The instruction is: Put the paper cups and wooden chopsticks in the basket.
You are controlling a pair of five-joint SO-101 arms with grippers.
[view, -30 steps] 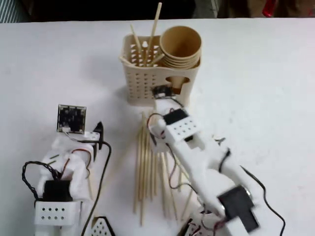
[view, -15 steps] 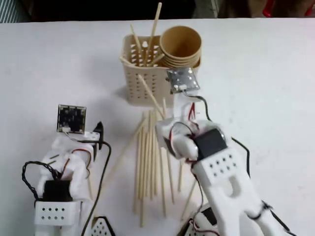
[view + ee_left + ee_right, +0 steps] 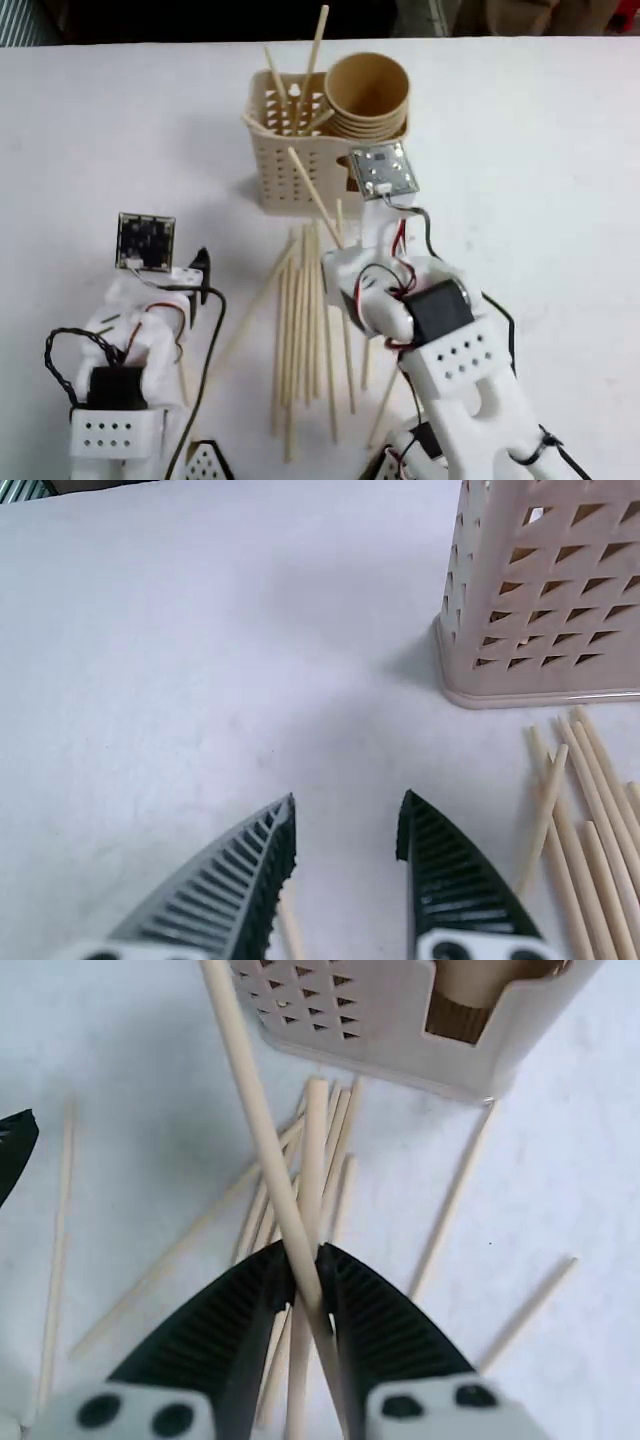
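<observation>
A: The high cam is fixed off the arms, above the near edge. It looks down and forward over the surface (image 3: 560,150), with both arms entering from the bottom of frame and the basket (image 3: 285,170) far-centre.

B: Left wrist cam?

A: It sits behind the left claw (image 3: 347,810), low and close to the surface. It faces the basket's perforated wall and the edge of the loose chopsticks (image 3: 600,840).

B: Right?

A: It sits behind the right claw (image 3: 305,1255), higher up and pitched down. The chopstick (image 3: 250,1130) it grips runs right past the lens.

B: Overlap?

A: All three views share the basket's near wall and the loose chopsticks lying in front of it.
</observation>
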